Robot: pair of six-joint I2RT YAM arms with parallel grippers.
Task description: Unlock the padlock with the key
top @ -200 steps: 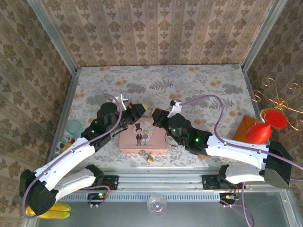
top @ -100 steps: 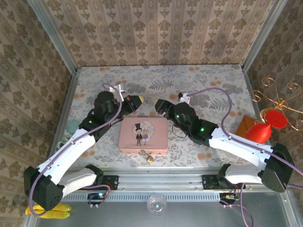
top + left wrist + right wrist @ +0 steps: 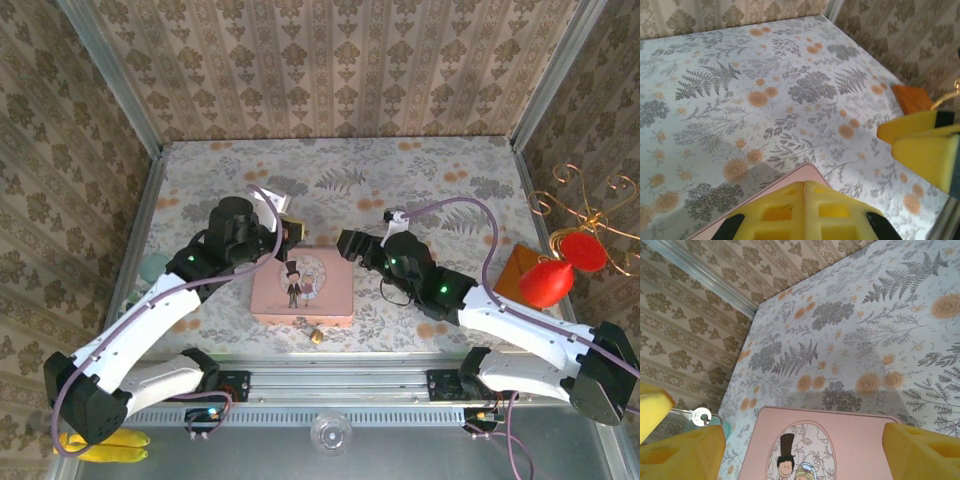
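Yellow pads on my left claw (image 3: 805, 212) are pressed flat together with just a thin seam between them, and it's hanging over the far left corner of the pink tin (image 3: 302, 290). From the right wrist camera you can see the key (image 3: 694, 415) poking out of that pinch, round head free and the other end tucked behind the pad, so yeah, the left claw has the key. Can't make it out from the top camera, it's too tiny. My right claw (image 3: 347, 244) is spread wide. Its two fingers (image 3: 682, 452) sit way out at either side of its own camera with the tin's little wedding-couple picture between them, and as far as I can tell it's holding nothing. It sits just off the tin's far right corner, facing the left claw, with the tips near each other but apart. Meanwhile the padlock (image 3: 316, 336) is lying on the flowery table (image 3: 420, 170) just beside the tin's near edge, roughly midway along it and well apart from both claws. Whether its shackle is open is too small to tell.
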